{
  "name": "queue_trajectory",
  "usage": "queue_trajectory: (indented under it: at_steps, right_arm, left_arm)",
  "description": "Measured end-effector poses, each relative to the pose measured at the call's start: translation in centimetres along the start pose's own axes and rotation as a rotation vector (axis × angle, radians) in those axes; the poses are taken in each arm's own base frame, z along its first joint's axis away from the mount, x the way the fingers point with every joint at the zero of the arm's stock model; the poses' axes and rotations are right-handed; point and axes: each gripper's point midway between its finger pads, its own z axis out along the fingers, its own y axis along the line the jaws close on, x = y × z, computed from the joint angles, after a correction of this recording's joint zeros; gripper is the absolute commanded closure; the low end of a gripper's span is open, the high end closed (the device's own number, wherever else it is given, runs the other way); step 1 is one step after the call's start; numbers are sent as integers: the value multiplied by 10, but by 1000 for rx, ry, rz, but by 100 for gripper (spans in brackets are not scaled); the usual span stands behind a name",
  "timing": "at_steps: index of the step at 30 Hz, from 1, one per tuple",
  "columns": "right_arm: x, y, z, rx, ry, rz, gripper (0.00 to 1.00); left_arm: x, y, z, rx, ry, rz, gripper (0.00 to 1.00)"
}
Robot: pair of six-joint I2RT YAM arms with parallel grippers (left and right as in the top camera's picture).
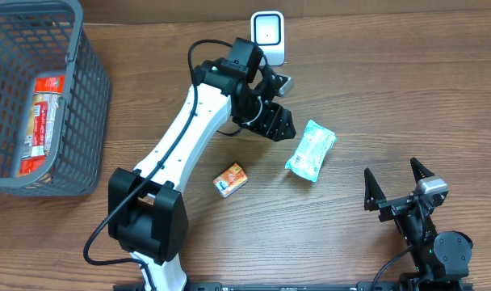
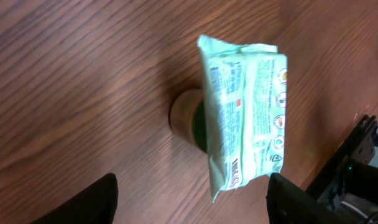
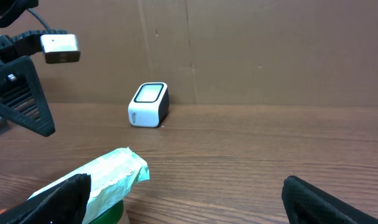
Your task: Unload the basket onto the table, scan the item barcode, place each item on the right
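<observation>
Overhead, green packet [image 1: 310, 149] lying tilted on a round object between scanner [image 1: 268, 32] and right gripper [image 1: 397, 187], left gripper [image 1: 279, 123] just beside it, left wrist, jaws apart, packet unheld beyond them, right wrist, jaws wide apart, packet and scanner ahead.

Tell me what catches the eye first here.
The white left arm stretches diagonally across the table's middle, its open gripper just beside a green packet. Behind them stands a white scanner, and a grey basket sits at the far left.
</observation>
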Motion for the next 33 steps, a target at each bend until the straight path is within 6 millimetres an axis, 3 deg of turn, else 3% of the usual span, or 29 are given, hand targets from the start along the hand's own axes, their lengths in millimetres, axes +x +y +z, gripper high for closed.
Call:
queue_trajectory:
  at_steps: [15, 18, 21, 28, 31, 33]
  right_arm:
    - [0, 0, 0, 0, 0, -1, 0]
    - [0, 0, 0, -1, 0, 0, 0]
    - [0, 0, 0, 0, 0, 0, 0]
    - [0, 0, 0, 0, 0, 0, 0]
    - [0, 0, 0, 0, 0, 0, 0]
    - [0, 0, 0, 0, 0, 0, 0]
  left_arm:
    - [6, -26, 64, 80, -50, 158, 36]
    - [7, -29, 69, 84, -55, 175, 46]
    - [10, -30, 73, 87, -50, 178, 66]
    - [11, -31, 74, 98, -51, 179, 82]
    - [11, -32, 74, 101, -51, 178, 96]
    - [11, -32, 74, 104, -51, 178, 96]
